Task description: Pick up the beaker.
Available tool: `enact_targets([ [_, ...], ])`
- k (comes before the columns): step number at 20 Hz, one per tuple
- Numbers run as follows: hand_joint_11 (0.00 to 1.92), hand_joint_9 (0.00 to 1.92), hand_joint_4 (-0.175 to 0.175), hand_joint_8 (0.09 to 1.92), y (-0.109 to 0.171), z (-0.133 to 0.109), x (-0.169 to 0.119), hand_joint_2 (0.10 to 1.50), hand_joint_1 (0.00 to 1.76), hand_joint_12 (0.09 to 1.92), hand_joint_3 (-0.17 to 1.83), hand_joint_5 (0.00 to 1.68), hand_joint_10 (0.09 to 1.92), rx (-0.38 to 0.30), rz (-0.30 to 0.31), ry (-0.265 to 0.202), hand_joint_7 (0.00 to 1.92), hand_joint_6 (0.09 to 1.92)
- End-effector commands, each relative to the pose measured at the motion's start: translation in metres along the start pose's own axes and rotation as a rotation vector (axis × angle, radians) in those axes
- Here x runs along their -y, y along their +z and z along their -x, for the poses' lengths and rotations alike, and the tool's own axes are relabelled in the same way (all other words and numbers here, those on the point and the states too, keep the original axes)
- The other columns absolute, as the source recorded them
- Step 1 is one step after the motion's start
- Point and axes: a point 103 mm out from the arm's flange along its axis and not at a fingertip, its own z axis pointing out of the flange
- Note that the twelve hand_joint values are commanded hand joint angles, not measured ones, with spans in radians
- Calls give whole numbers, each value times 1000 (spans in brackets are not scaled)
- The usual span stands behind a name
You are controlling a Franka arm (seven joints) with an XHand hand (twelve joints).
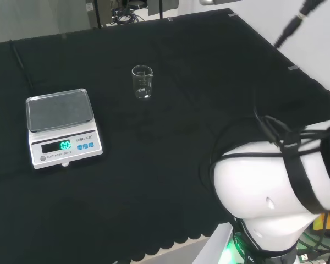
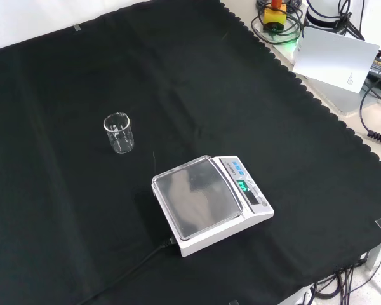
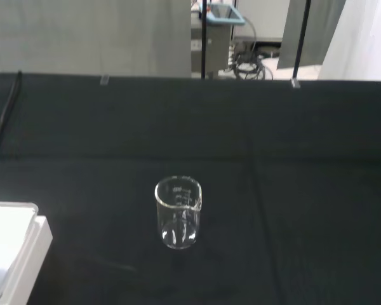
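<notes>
A small clear glass beaker [image 1: 142, 81] stands upright and looks empty on the black cloth, toward the far middle of the bench in the head view. In the front view the beaker [image 2: 119, 133] is left of centre, up and to the left of the scale. The wrist view looks at the beaker [image 3: 178, 211] from some distance, with bare cloth all round it. Nothing touches the beaker.
A white digital scale [image 1: 61, 127] with a steel pan and lit display sits at the left in the head view, its black cable running away over the cloth. The same scale [image 2: 209, 201] lies near the front in the front view. The arm's white link [image 1: 275, 187] fills the lower right.
</notes>
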Motion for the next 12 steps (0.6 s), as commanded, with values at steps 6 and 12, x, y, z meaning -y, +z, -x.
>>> enact_targets([
  [6, 0, 189, 20, 606, 109, -4, -152, 680, 423, 1451, 214, 71, 768, 6, -152, -79, 33, 87],
  [12, 0, 138, 29, 424, 152, -6, -180, 690, 431, 1410, 192, 7, 779, -1, -203, -103, 0, 87],
])
